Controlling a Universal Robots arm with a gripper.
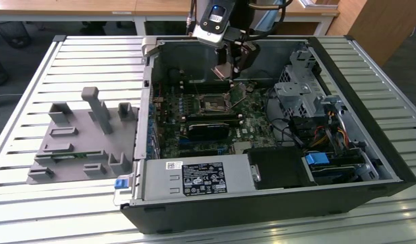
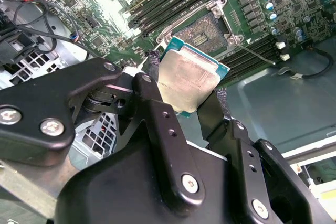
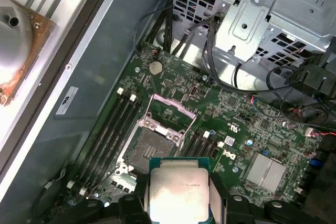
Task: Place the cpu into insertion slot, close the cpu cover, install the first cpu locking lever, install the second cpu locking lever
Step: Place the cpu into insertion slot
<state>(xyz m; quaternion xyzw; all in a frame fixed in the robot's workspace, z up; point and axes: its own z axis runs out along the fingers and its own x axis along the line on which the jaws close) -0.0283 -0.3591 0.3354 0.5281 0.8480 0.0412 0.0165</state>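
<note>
A pale slatted table (image 1: pixel 72 56) carries an open computer case (image 1: pixel 262 218) lying on its side, with a grey fixture (image 1: pixel 79 137) on the exterior view's left. Your gripper (image 1: pixel 229 68) hangs inside the case near its far wall, above the motherboard. In both wrist views you see the jaws clamped on two opposite edges of the cpu (image 2: pixel 186 80) (image 3: pixel 177 195), its metal top facing the cameras, held clear of the board. The insertion slot (image 2: pixel 207 30) (image 3: pixel 152 148) lies bare just beyond the chip, with the cpu cover (image 3: pixel 169 104) swung open. Memory slots (image 3: pixel 107 132) flank the socket on both sides. The drive cage (image 3: pixel 252 19) and loose cables (image 3: pixel 220 66) crowd one side, and the case wall (image 3: pixel 94 61) closes the other. A white printed label (image 1: pixel 201 178) sits on the power supply, and a second label (image 3: pixel 66 100) on the case wall.
</note>
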